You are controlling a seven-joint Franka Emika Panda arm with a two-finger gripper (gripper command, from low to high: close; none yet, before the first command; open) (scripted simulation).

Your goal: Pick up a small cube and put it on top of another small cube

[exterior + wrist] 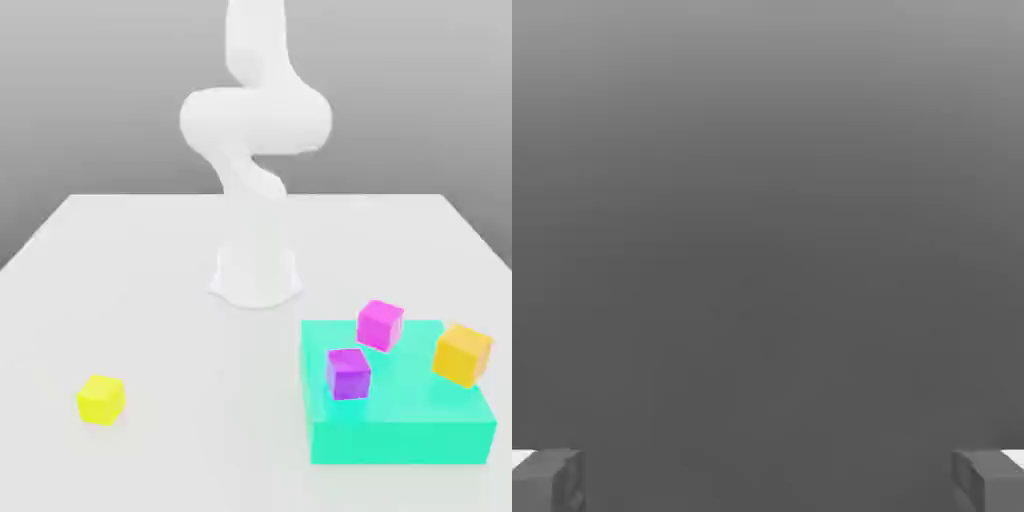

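The small bright-yellow cube (100,399) rests on the white table near the front, at the exterior view's left, with nothing around it. The slightly larger orange-yellow cube (462,354) sits tilted at the right rim of a teal platform (400,425). In the hand view my gripper (768,482) is open: its two grey fingertips (547,480) stand far apart with nothing between them, and only a plain grey backdrop lies behind them. The white arm (255,120) rises from its base and leaves the exterior view upward.
A magenta-pink cube (380,325) and a purple cube (348,372) also sit on the teal platform, to the orange cube's left. The arm's round base (256,275) stands mid-table. The white table (150,300) stretches wide around the yellow cube.
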